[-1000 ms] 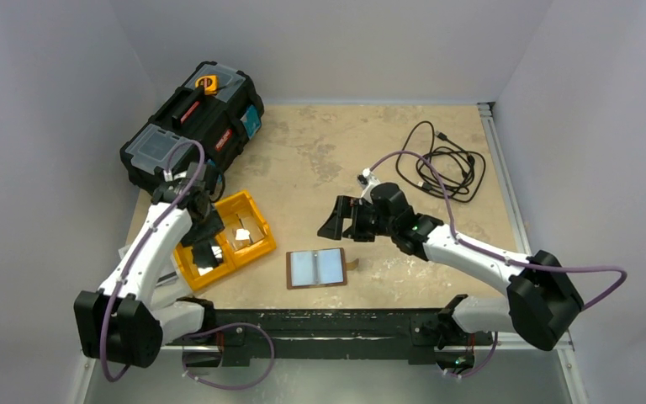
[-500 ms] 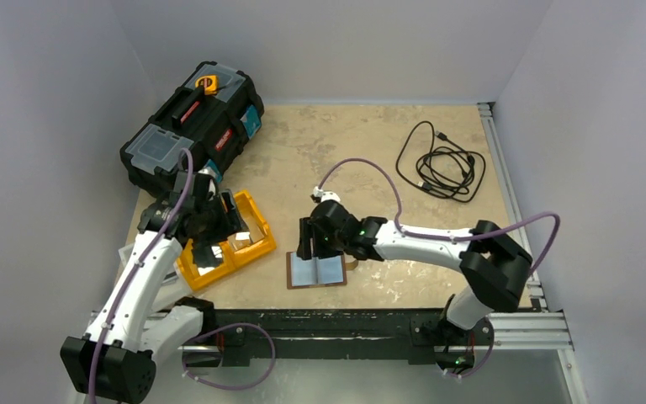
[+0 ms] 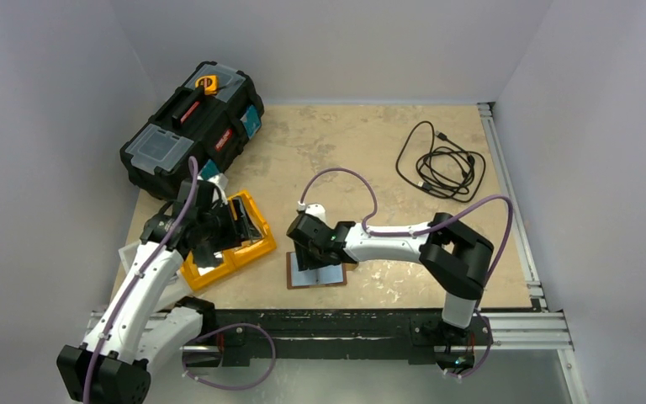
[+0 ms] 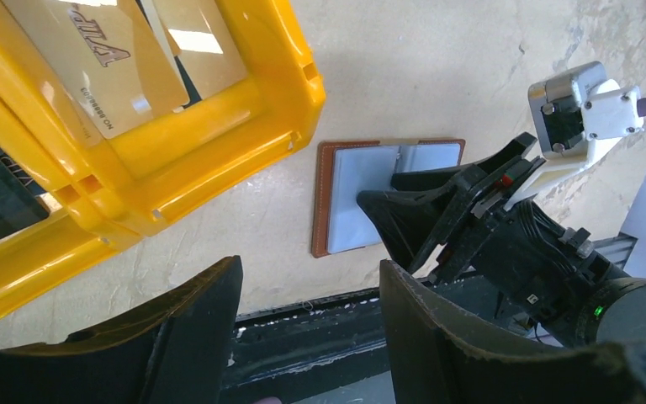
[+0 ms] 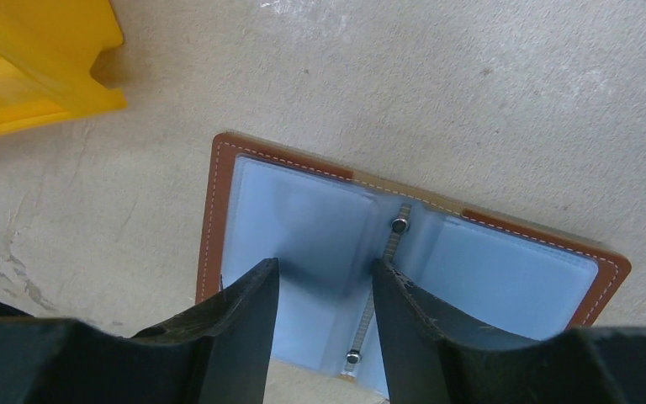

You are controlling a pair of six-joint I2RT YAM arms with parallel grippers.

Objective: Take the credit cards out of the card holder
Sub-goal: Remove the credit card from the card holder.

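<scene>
Near the table's [image 3: 345, 143] front edge my right gripper [image 5: 324, 271], parted and empty, probed the card holder [image 5: 505, 269] for cards.

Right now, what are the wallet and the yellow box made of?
The card holder looks like brown leather, with pale stitching along its border; its grey-blue pockets seem soft, glossy plastic. The tray looks like hard moulded plastic, shiny where light glares off its rim.
</scene>
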